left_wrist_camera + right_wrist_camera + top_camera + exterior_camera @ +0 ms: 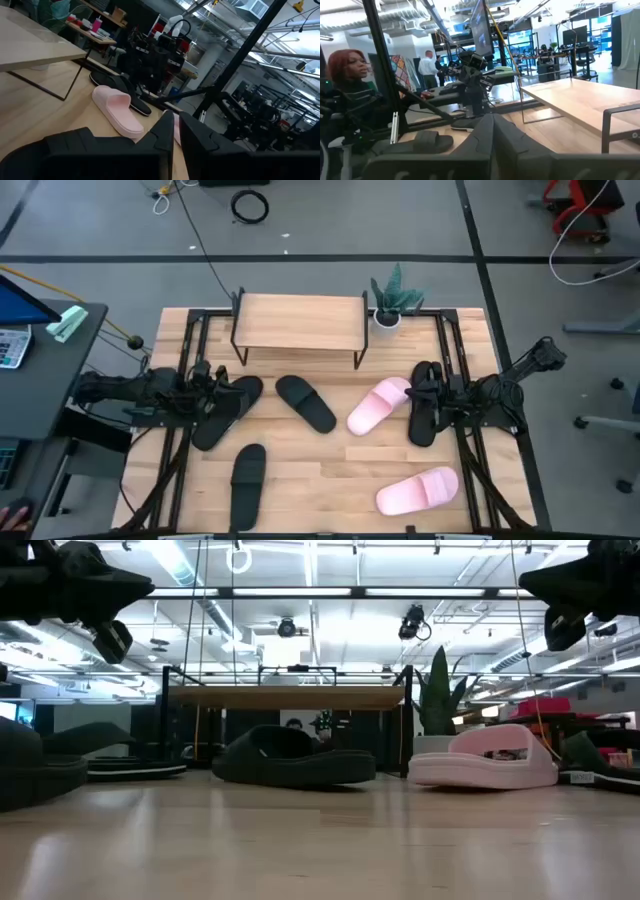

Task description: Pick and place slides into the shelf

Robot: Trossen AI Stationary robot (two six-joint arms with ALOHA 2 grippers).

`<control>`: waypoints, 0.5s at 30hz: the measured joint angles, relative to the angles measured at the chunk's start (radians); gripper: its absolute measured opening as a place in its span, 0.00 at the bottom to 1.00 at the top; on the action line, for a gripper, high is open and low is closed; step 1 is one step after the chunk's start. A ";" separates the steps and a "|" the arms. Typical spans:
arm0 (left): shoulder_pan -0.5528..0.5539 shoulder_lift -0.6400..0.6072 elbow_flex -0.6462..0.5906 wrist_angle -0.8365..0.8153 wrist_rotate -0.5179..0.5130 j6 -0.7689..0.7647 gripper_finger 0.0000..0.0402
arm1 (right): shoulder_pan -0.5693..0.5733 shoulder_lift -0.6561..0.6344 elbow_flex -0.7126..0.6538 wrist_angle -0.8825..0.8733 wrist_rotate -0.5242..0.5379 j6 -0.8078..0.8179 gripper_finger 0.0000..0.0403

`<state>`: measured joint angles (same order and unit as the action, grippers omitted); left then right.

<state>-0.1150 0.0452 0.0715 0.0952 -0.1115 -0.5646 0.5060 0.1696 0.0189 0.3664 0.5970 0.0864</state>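
The shelf (300, 320) stands at the table's far middle on thin black legs. Six slides lie flat on their soles. Black ones are at left (228, 410), centre (305, 402), near left (247, 485) and right (424, 415). Pink ones are at centre right (378, 404) and near right (418, 490). My left gripper (215, 392) hovers shut above the left black slide. My right gripper (420, 392) hovers shut above the right black slide. The low view shows both grippers, left (110, 640) and right (560, 628), raised well above the tabletop.
A potted plant (392, 302) stands just right of the shelf at the far edge. Black frame rails (190, 380) run along the table's left and right sides. A person sits beyond the table's left side (350, 85). Bare wood lies between the slides near the front middle.
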 joint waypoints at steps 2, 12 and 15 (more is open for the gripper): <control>0.000 0.000 0.000 0.000 0.000 0.001 0.07 | 0.000 0.000 0.000 0.000 0.000 0.000 0.04; 0.000 0.000 0.000 0.000 0.000 0.000 0.09 | 0.000 0.000 0.000 0.000 0.000 0.000 0.04; 0.000 0.000 0.000 0.000 0.000 0.000 0.10 | 0.000 0.000 0.000 0.000 0.000 0.000 0.04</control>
<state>-0.1150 0.0452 0.0714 0.0952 -0.1113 -0.5644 0.5060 0.1696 0.0189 0.3664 0.5970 0.0861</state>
